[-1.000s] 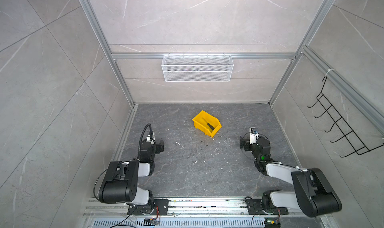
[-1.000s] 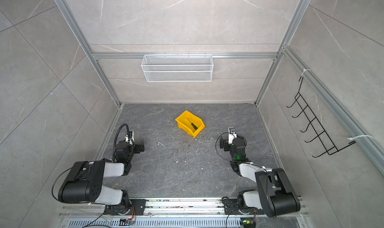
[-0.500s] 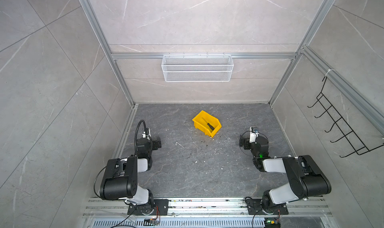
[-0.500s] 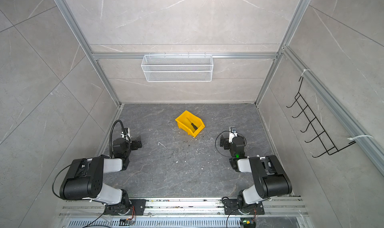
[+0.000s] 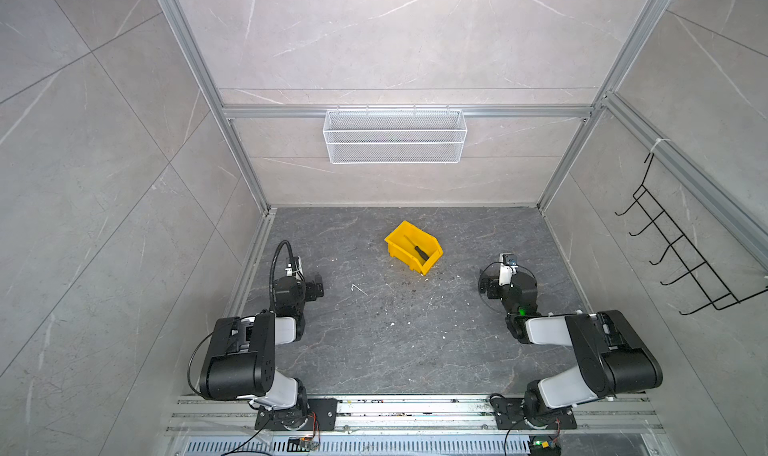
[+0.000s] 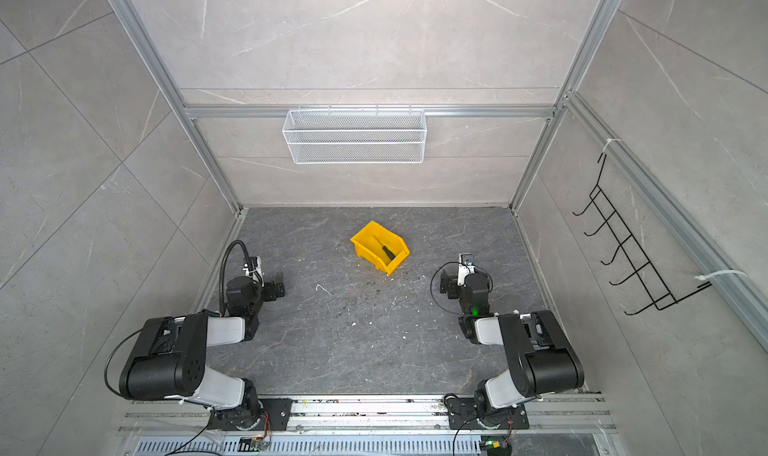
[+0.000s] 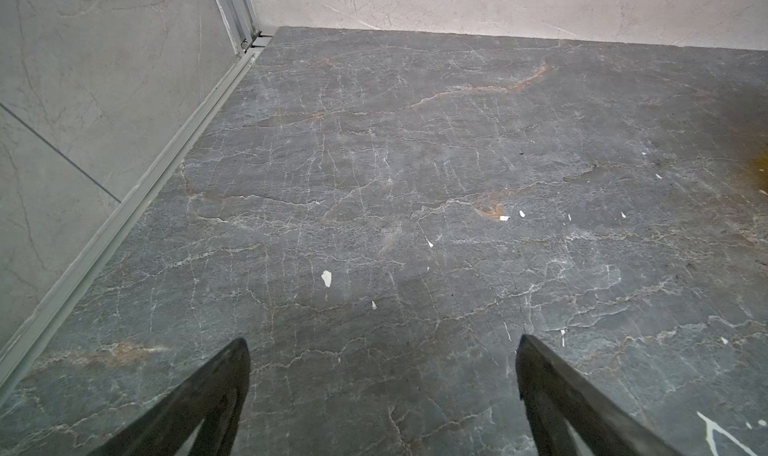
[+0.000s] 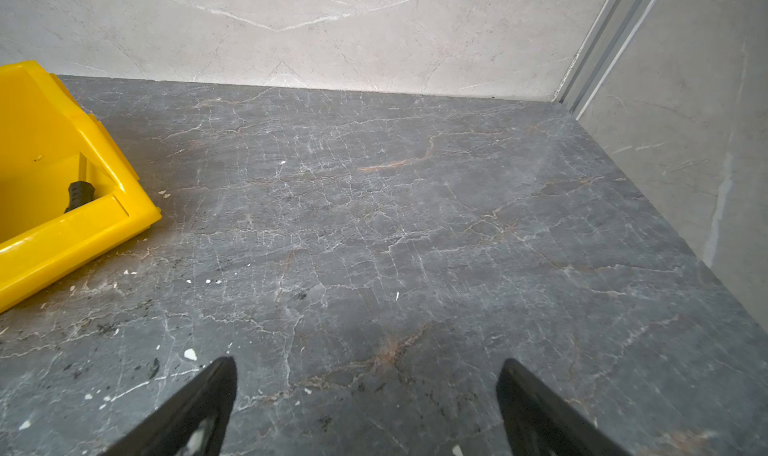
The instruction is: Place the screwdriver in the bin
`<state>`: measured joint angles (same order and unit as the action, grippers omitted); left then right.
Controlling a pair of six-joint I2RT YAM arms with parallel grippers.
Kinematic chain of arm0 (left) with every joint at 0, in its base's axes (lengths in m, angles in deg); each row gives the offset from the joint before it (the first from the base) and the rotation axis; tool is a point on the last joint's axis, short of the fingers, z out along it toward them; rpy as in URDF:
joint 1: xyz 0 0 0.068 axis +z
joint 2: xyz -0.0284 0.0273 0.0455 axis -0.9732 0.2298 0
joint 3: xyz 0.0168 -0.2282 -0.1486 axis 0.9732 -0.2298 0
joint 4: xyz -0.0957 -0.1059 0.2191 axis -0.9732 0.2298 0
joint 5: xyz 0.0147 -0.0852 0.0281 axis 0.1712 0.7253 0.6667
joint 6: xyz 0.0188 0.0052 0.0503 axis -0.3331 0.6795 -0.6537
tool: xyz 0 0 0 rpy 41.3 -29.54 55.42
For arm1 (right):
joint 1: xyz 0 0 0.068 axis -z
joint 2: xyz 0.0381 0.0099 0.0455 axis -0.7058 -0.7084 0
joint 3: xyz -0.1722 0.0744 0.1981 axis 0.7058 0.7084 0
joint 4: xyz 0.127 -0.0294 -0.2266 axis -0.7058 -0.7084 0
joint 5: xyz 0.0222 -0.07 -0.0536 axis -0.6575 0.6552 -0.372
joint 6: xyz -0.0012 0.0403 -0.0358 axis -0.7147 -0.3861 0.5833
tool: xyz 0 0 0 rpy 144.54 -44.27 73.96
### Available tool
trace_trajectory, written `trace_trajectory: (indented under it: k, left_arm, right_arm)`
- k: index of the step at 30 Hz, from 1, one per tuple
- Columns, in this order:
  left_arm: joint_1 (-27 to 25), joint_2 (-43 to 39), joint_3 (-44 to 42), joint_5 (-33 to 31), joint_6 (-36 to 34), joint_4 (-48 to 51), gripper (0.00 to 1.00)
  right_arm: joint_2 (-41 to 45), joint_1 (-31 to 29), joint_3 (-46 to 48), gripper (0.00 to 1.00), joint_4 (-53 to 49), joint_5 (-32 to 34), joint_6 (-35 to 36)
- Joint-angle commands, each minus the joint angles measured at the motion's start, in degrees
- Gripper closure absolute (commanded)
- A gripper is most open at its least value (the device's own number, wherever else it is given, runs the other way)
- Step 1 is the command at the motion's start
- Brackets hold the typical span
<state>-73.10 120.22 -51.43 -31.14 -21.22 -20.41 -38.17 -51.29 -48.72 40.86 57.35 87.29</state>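
Nearer the back edge of the counter, the screwdriver lies inside the yellow bin. The left end effector and right end effector stand spread, empty. It looks light, rigid and slim; I'd pinch the ribbed black handle, not the slick shaft.

Cell is boxed in by pale grey marble-look tile: back wall, left wall, right wall, with aluminium extrusion posts at the corners and a crossbar along the back. A white wire mesh basket hangs off that crossbar and a black wire hook rack is on the right wall; the light is even, with soft shadows. The bench is a dark grey veined slab with rusty streaks, littered with white flecks, dark specks and one thin bent white scrap left of centre, and a slotted metal rail runs along the near edge.
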Motion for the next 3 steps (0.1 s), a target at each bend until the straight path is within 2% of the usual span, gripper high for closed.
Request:
trace_trajectory:
  k: [1,3]
  left_arm:
    - [0.1,0.07,0.75,0.65,0.71,-1.37,0.0]
    - [0.08,0.07,0.8,0.68,0.69,-1.39,0.0]
  right_arm:
    - [-0.08,0.02,-0.88,0.01,-0.14,0.57,-0.83]
    - [-0.02,0.07,-0.93,0.01,-0.14,0.51,-0.8]
